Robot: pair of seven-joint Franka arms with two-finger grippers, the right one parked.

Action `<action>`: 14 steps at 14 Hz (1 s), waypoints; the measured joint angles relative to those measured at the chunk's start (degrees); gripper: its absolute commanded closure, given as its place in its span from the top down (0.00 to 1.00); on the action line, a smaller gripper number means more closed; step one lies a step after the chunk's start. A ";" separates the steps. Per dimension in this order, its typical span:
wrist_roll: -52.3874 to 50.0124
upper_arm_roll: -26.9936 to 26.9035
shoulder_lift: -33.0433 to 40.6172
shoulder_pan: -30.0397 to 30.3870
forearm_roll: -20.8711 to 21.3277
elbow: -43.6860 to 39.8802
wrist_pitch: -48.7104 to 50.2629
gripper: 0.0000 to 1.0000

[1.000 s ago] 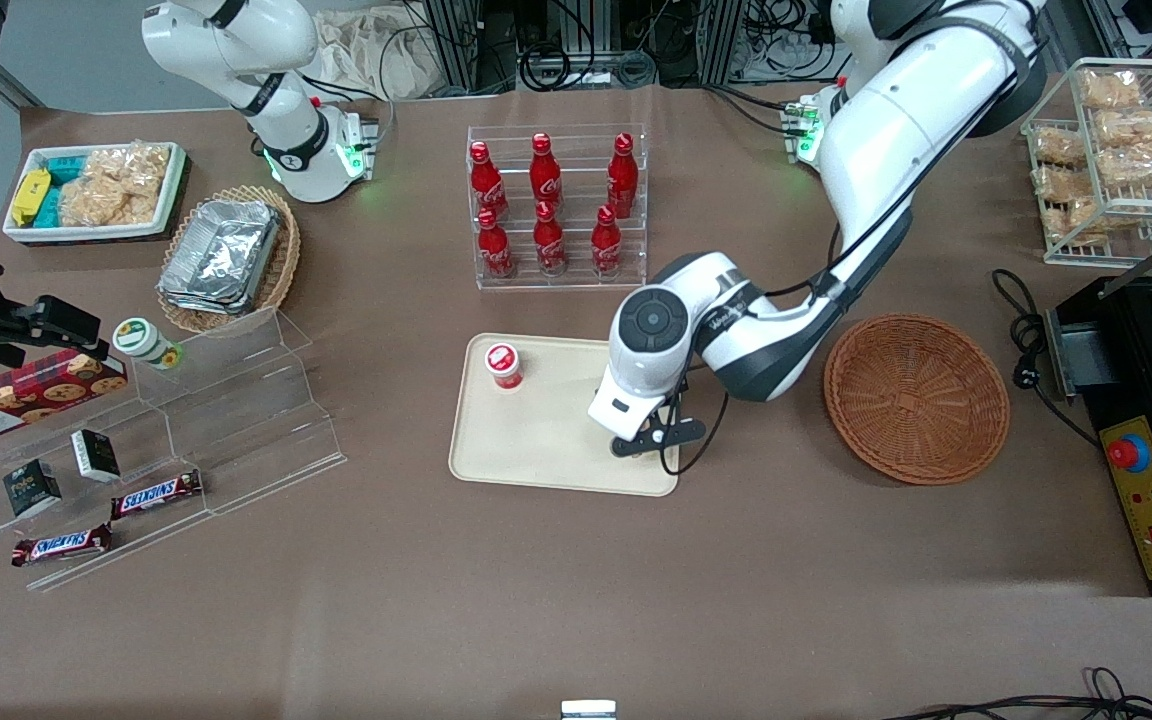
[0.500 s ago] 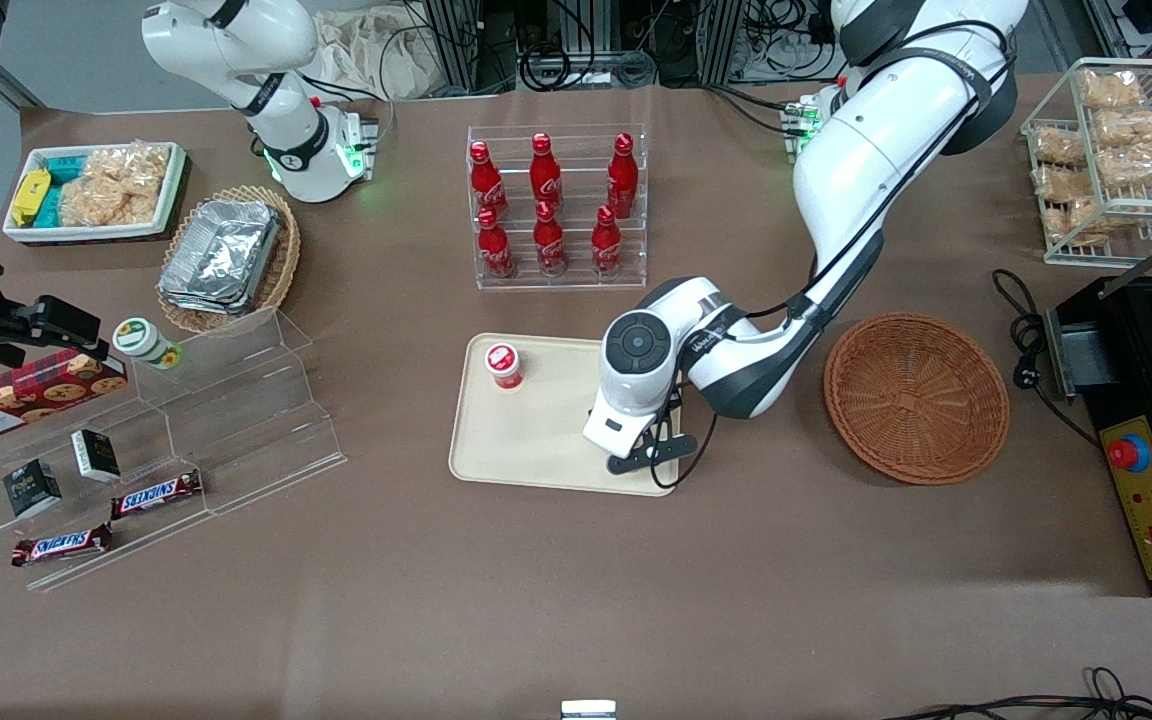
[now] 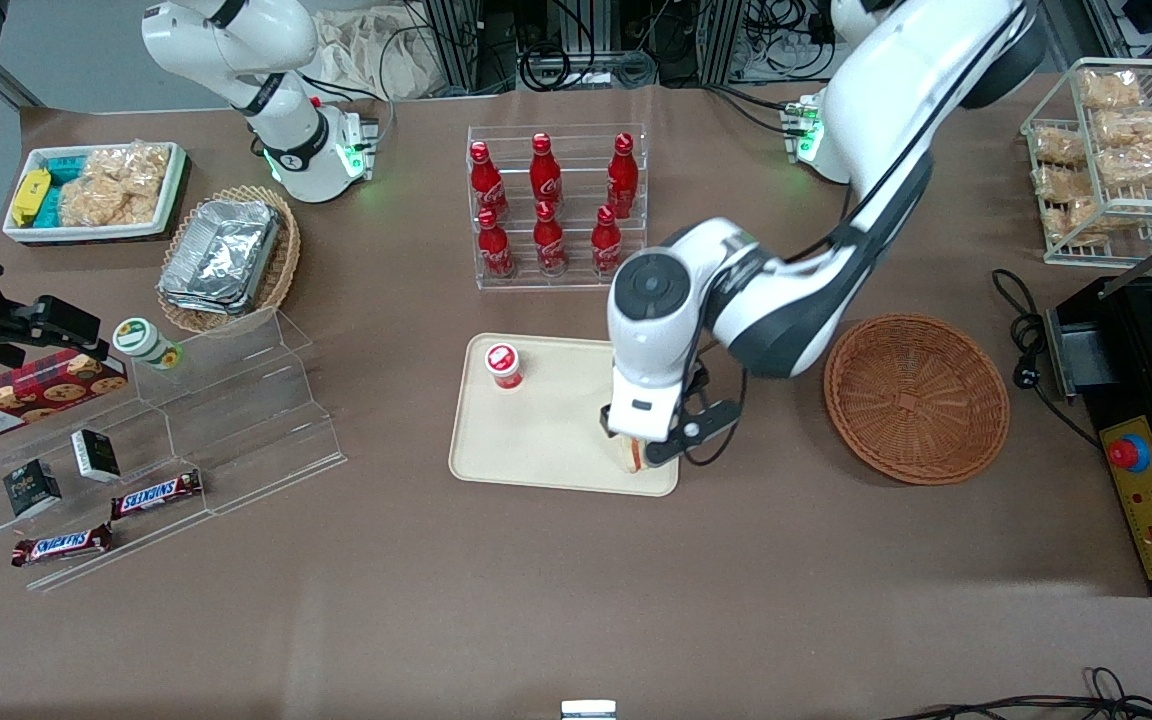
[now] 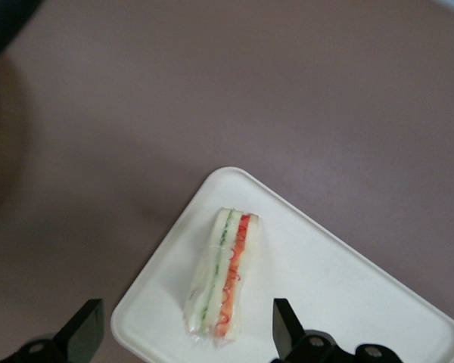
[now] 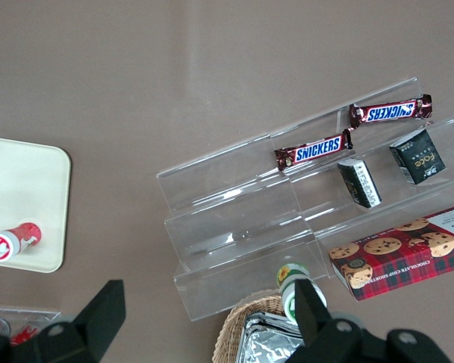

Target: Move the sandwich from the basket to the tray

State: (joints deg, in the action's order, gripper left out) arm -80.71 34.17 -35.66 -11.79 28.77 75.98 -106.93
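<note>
The sandwich lies on the cream tray near one corner, its red and green filling edge showing through clear wrap. In the front view a bit of the sandwich shows on the tray under the wrist. My left gripper hangs above the sandwich with its fingers spread wide on either side, touching nothing; in the front view the gripper is over the tray corner nearest the basket. The round reddish-brown basket stands beside the tray toward the working arm's end, with nothing in it.
A small red-capped bottle lies on the tray. A clear rack of red cola bottles stands farther from the front camera. An acrylic stepped shelf with snacks lies toward the parked arm's end. A black appliance stands past the basket.
The gripper has risen off the tray, and the sandwich now lies free on the tray beneath it. The arm's elbow has lifted.
</note>
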 measured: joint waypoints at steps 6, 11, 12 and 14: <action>8.24 -0.96 18.85 10.47 -12.19 6.57 5.79 1.00; 31.60 -13.76 27.12 10.41 -22.85 7.95 13.35 1.00; 37.56 -17.66 28.29 9.80 -24.71 7.98 14.75 1.00; 48.49 -25.47 30.33 7.72 -27.33 8.04 17.40 1.00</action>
State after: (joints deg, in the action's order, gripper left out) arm -32.22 8.70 -5.33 -4.07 1.44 84.01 -89.53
